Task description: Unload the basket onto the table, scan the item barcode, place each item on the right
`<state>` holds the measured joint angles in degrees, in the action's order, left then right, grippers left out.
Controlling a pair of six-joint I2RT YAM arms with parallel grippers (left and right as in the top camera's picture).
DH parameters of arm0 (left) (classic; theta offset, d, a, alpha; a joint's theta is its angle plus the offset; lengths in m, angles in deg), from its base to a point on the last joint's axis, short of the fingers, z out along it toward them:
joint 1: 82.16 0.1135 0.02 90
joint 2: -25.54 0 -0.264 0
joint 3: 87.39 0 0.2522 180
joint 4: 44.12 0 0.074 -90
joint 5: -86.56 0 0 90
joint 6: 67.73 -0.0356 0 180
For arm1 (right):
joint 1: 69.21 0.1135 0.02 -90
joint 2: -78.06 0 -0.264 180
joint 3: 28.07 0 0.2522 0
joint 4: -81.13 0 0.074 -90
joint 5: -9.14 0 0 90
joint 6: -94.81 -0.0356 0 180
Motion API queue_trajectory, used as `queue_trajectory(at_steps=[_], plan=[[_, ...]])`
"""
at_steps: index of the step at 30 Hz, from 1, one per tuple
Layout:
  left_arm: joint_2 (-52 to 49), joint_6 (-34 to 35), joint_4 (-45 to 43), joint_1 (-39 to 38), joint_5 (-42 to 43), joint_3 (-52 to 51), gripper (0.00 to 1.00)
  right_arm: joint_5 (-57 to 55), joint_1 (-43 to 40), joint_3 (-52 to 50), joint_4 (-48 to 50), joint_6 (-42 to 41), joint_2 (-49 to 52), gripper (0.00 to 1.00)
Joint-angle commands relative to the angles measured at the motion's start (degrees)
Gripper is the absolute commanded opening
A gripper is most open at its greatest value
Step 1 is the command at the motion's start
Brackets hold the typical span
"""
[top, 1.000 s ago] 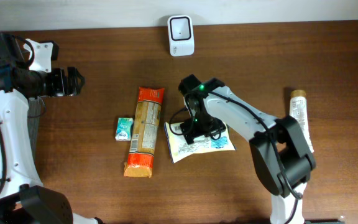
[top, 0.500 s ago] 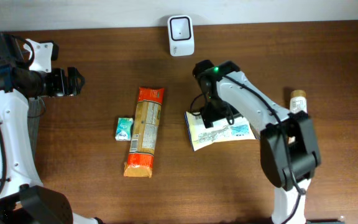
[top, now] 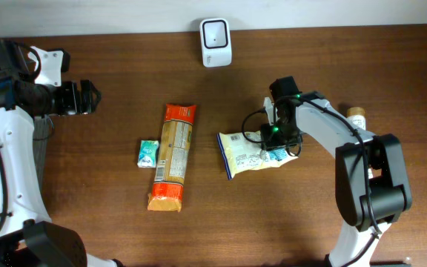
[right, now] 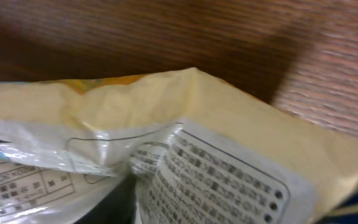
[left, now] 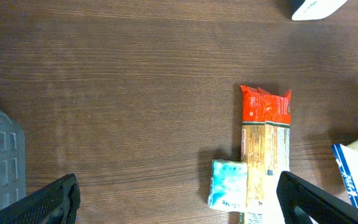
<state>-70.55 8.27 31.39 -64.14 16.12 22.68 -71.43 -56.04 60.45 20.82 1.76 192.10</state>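
Pinching the packet [top: 243,152] firmly at its end matters; right fingers [top: 273,136] sit there, grip unclear; left fingers [left: 51,200] gape, empty.

Mock shop checkout, wooden table [top: 124,89], barcode scanner [top: 216,42], packaged groceries [top: 173,157]

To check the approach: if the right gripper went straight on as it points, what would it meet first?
The snack bag, right below the right gripper; they may be touching, depth unclear.

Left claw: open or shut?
Open. In the left wrist view the left claw has its fingers far apart at the bottom corners, with nothing gripped between them.
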Motion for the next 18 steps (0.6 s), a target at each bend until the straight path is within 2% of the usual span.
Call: queue_trajectory(at_steps=[1,2,4,8,9,11,14,18], plan=[[0.22,-1.09,0.07,0.04,0.61,0.33,0.99,1.57,0.33,-3.72,0.96,-0.81,4.74,0.15],[0.22,-1.09,0.07,0.04,0.61,0.33,0.99,3.08,0.28,-3.72,1.44,-0.81,4.74,0.08],[0.22,-1.09,0.07,0.04,0.61,0.33,0.99,3.98,0.24,-2.99,1.09,-0.79,4.7,0.04],[0.22,-1.09,0.07,0.04,0.61,0.33,0.99,27.23,-1.75,11.63,-11.8,9.68,3.28,0.04],[0.22,-1.09,0.07,0.04,0.61,0.33,0.99,36.54,-3.19,16.98,-13.75,12.48,2.03,0.04],[0.22,-1.09,0.07,0.04,0.61,0.33,0.99,44.46,-5.31,22.95,-14.16,13.51,-0.96,0.04],[0.22,-1.09,0.07,0.04,0.61,0.33,0.99,45.68,-8.41,24.92,-13.81,9.97,-5.99,0.04],[0.22,-1.09,0.07,0.04,0.61,0.33,0.99,42.36,-12.87,24.92,-8.04,0.92,-10.78,0.04]])
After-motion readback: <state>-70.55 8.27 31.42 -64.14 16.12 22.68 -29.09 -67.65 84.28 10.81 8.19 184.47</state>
